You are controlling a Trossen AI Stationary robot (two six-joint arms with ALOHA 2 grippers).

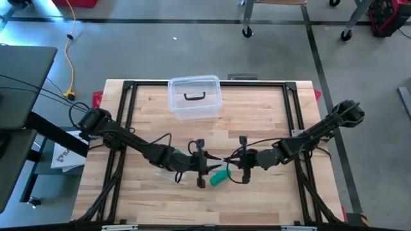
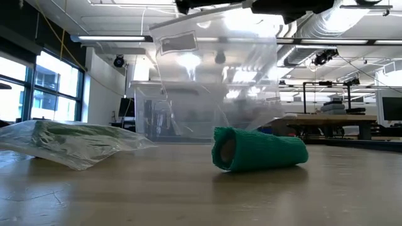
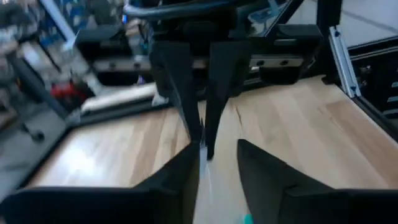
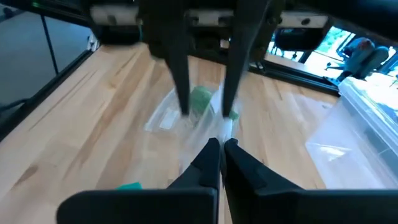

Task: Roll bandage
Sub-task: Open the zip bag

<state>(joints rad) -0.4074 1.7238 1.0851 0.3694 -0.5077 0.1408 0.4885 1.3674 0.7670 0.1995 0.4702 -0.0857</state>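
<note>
A clear lidded plastic box [image 1: 194,97] with a dark handle on its lid stood at the far middle of the wooden table [image 1: 257,115]; I could not tell what it held. A rolled green bandage [image 1: 219,176] lay on its side near the front, between the 2 grippers. A crinkled clear plastic bag [image 2: 69,143] holding something green lay beside it. The left gripper [image 1: 201,168] had its fingers parted. The right gripper [image 1: 243,163] was pinched shut on a thin clear film [image 4: 219,129].
</note>
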